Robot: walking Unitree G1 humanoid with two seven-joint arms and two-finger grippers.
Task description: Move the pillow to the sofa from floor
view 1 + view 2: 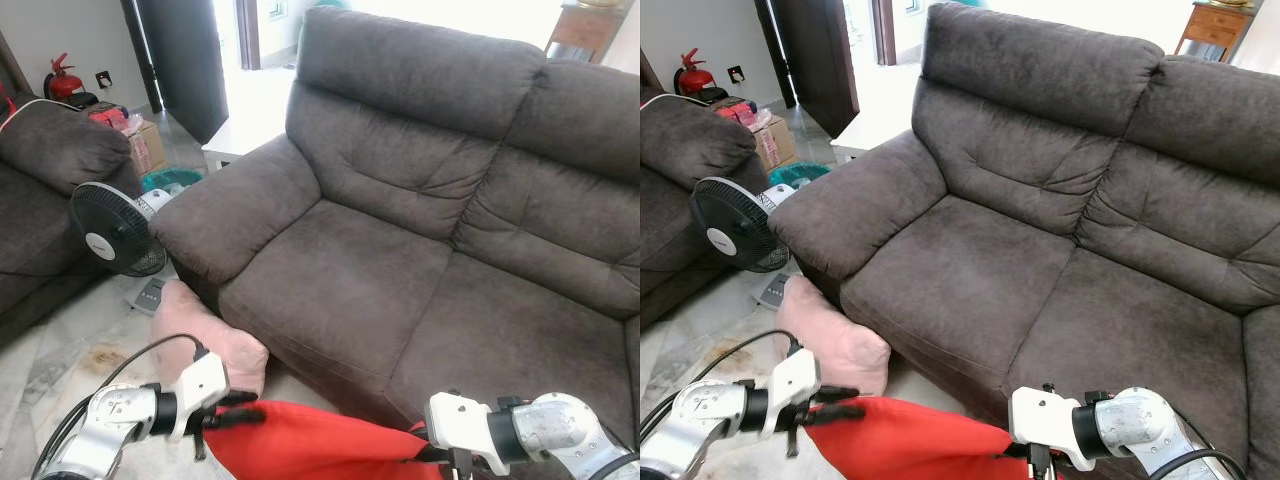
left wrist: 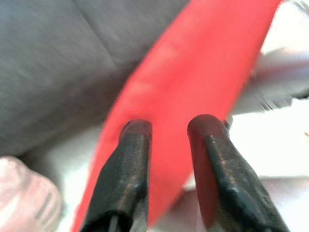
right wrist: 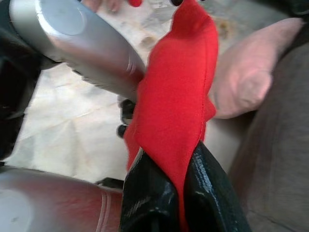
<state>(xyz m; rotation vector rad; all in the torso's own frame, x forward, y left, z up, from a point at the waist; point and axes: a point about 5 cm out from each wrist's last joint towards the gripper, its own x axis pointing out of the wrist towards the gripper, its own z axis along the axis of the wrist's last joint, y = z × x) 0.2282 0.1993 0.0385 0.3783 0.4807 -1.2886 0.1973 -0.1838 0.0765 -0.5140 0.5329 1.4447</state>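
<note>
Closest to you, a red pillow (image 1: 300, 445) hung from your right gripper, just in front of the sofa's front edge and clear of the floor. Your right gripper (image 3: 179, 186) had its two black fingers pressed together on one corner of the pillow, the fabric bunched up between them. Your left gripper (image 2: 169, 128) sat at the opposite end with its fingers a little apart, open over the pillow and not pinching it.

Just beyond, a pink pillow (image 1: 205, 335) lay on the tiled floor (image 1: 60, 360), leaning against the base of the sofa (image 1: 420, 250) below its left armrest. A black fan (image 1: 112, 228) stood on the floor past that, beside a second couch (image 1: 45, 190). Farther back, the sofa's seat cushions were bare, so you had room to set the red pillow down there.
</note>
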